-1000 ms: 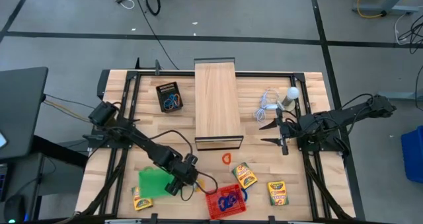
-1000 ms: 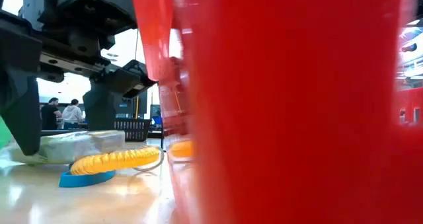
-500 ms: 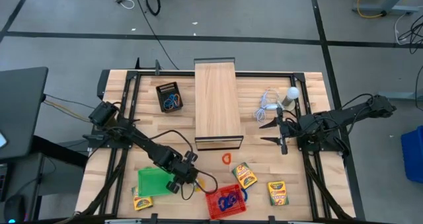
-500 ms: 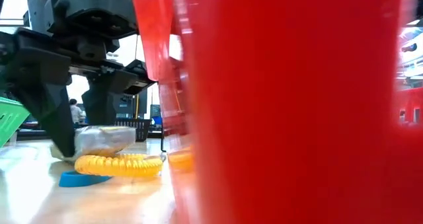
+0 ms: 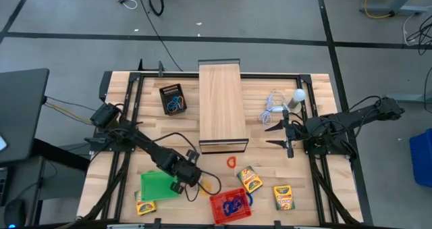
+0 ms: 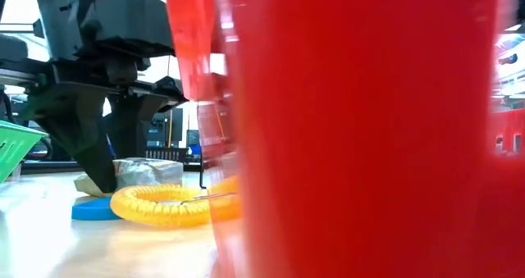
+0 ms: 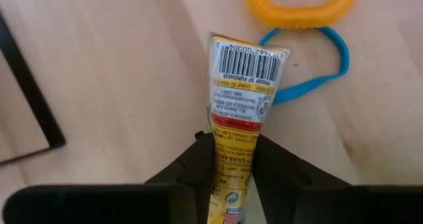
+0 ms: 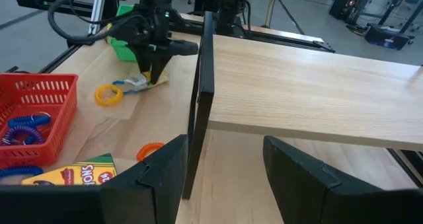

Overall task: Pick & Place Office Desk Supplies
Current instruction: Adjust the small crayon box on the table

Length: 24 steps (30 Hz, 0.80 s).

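Well — yellow barcoded packet (image 7: pixel 236 112), crinkled.

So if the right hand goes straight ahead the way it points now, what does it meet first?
Probably the long wooden box: its near end corner stands straight ahead of the open right hand, though depth is hard to judge.

— Where's the long wooden box (image 5: pixel 221 106)?
— Mid-table (image 5: pixel 317 87), reaching the far edge. The bulb (image 5: pixel 298 96) lies right of it, a small tray (image 5: pixel 173 98) left.
— And the near edge?
— A basket (image 5: pixel 229 205) holding loops, crayon boxes (image 5: pixel 249 180) just beside it.
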Tool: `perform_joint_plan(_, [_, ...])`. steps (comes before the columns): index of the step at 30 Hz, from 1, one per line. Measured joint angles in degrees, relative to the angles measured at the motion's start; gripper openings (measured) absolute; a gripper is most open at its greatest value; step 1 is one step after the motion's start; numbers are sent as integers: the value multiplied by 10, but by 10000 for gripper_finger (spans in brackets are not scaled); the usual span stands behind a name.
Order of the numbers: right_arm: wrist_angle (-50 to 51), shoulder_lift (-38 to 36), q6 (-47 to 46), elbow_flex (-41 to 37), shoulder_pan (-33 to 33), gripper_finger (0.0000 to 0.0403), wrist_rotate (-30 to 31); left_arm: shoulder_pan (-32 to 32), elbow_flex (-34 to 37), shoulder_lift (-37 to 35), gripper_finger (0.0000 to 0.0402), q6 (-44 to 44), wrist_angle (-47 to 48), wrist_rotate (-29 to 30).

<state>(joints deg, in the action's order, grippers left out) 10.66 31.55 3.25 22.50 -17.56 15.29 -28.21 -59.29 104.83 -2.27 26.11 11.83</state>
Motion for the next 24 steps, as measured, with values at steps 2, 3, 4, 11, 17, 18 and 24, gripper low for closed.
perform_joint_plan(2, [0, 0, 0, 0, 0, 206, 0, 5, 0, -1, 97, -9, 8, 0])
perform_joint_plan(3, [0, 0, 0, 0, 0, 206, 0, 7, 0, -1, 93, -14, 10, 0])
perform_joint_plan(4, [0, 0, 0, 0, 0, 206, 0, 10, 0, -1, 90, -15, 14, 0])
perform_joint_plan(11, [0, 0, 0, 0, 0, 206, 0, 29, 0, -2, 86, -24, 42, 19])
perform_joint_plan(17, [1, 0, 0, 0, 0, 206, 0, 40, 1, -2, 86, -49, 46, 37])
perform_joint_plan(18, [1, 0, 0, 0, 0, 206, 0, 42, 1, -2, 86, -51, 46, 35])
perform_joint_plan(24, [2, 0, 0, 0, 0, 206, -1, 43, 1, -5, 92, -48, 46, 36])
